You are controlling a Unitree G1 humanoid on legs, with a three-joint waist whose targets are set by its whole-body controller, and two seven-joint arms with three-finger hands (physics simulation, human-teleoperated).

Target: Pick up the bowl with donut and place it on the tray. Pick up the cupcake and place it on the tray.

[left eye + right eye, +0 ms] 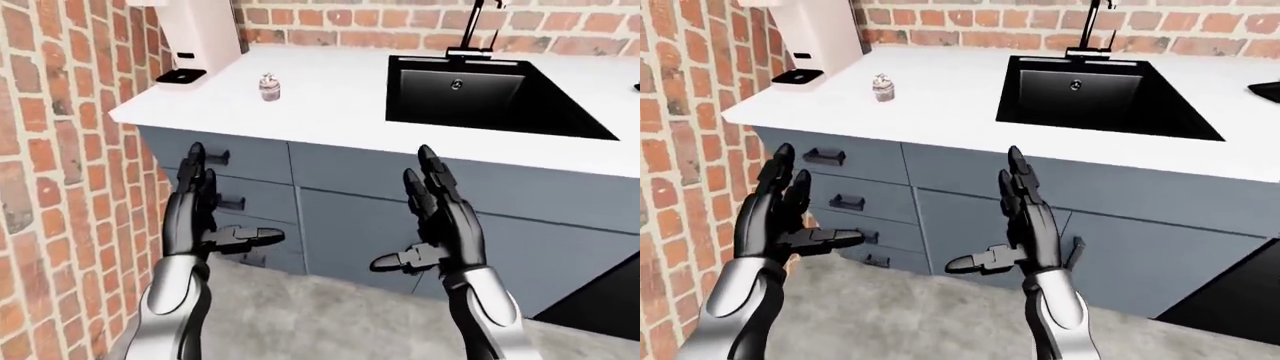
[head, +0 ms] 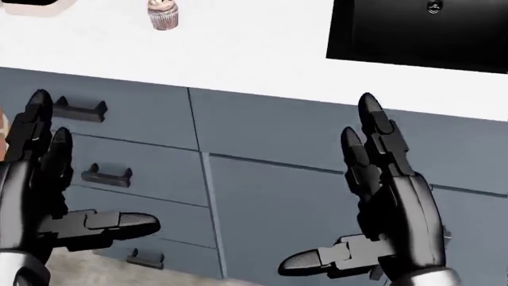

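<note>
A small cupcake (image 1: 269, 87) in a grey-brown wrapper stands on the white counter (image 1: 320, 105), left of the sink; it also shows at the top of the head view as the cupcake (image 2: 164, 14). The bowl with donut and the tray do not show in any view. My left hand (image 1: 205, 214) is held up below the counter edge, fingers spread and empty. My right hand (image 1: 425, 225) hangs at the same height, open and empty, before the cabinet doors. Both hands are well below and short of the cupcake.
A black sink (image 1: 485, 94) with a faucet (image 1: 470, 30) is set in the counter's right part. A white coffee machine (image 1: 195, 37) stands at the counter's left end. Brick wall (image 1: 60, 165) closes the left side. Grey drawers (image 2: 103, 173) with black handles sit under the counter.
</note>
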